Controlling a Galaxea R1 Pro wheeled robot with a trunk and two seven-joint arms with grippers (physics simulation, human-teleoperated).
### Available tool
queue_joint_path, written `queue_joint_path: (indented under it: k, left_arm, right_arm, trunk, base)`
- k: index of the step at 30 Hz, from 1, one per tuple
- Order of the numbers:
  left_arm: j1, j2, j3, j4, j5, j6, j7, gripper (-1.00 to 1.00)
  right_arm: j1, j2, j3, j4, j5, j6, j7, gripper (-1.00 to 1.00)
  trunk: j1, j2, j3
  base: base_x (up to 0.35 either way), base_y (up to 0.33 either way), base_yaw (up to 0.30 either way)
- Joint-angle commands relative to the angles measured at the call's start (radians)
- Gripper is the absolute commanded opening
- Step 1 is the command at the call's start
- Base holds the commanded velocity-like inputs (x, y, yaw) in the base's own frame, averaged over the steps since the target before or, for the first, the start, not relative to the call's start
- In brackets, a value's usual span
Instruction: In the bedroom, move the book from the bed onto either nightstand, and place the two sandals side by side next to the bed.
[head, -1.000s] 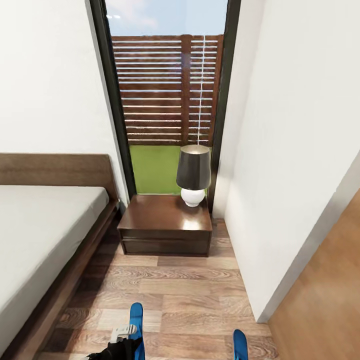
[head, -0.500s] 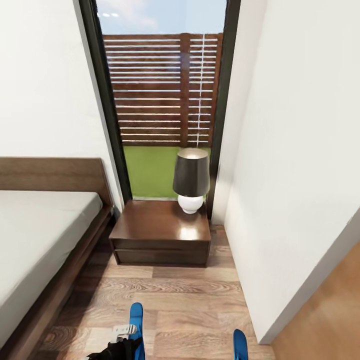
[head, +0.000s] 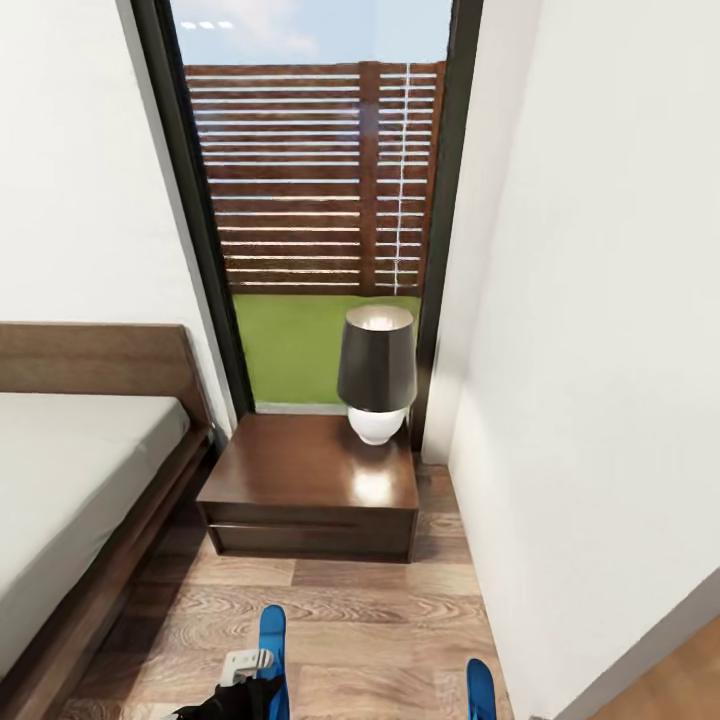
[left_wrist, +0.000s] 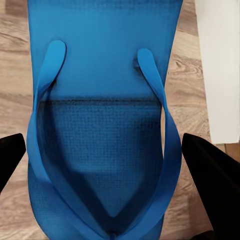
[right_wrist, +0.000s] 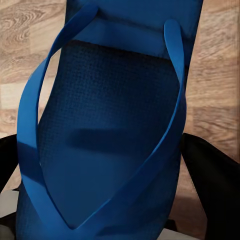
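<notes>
Each gripper, left gripper (left_wrist: 107, 165) and right gripper (right_wrist: 107, 165), clamps a bright blue flip-flop sandal (left_wrist: 105, 125) (right_wrist: 110, 125); released apart above the near wood-plank floor (head: 380, 620), the sandals could land askew, far from the dark-framed bed (head: 90, 590)

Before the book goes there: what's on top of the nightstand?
A lamp stands at the back right corner of the nightstand; the rest of its glossy top shows bare. The spot behind the lamp's base is hidden.

Bright blue, finely dotted rubber sandal (left_wrist: 102, 130) between the left gripper's (left_wrist: 107, 160) black fingers (left_wrist: 215, 172); beneath, brown wood-grain plank floor (left_wrist: 187, 75).
</notes>
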Motion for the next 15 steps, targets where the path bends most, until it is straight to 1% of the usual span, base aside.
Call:
queue_joint_path:
  k: [1,6,9,15]
  left_arm:
    - [-0.001,0.000,0.006,0.001,-0.007,-0.005,-0.004,-1.00]
    - [-0.001,0.000,0.006,0.001,-0.007,-0.005,-0.004,-1.00]
    - [-0.001,0.000,0.006,0.001,-0.007,-0.005,-0.004,-1.00]
    - [-0.001,0.000,0.006,0.001,-0.007,-0.006,-0.004,-1.00]
  right_arm:
    - [-0.001,0.000,-0.007,0.001,-0.001,0.001,0.005,-1.00]
    - [-0.001,0.000,-0.007,0.001,-0.001,0.001,0.005,-1.00]
    - [-0.001,0.000,-0.007,0.001,-0.001,0.001,0.005,-1.00]
    - [-0.001,0.000,-0.007,0.001,-0.001,0.001,0.005,-1.00]
  trunk:
    - [0.000,0.000,-0.002]
    - [0.000,0.000,-0.007]
    - [0.000,0.000,-0.010]
    - [0.000,0.000,-0.016]
  base:
    - [0.304,-0.098,0.120]
    - [0.273,-0.071,0.181]
    - [0.076,-0.014,0.212]
    - [0.015,-0.003,0.230]
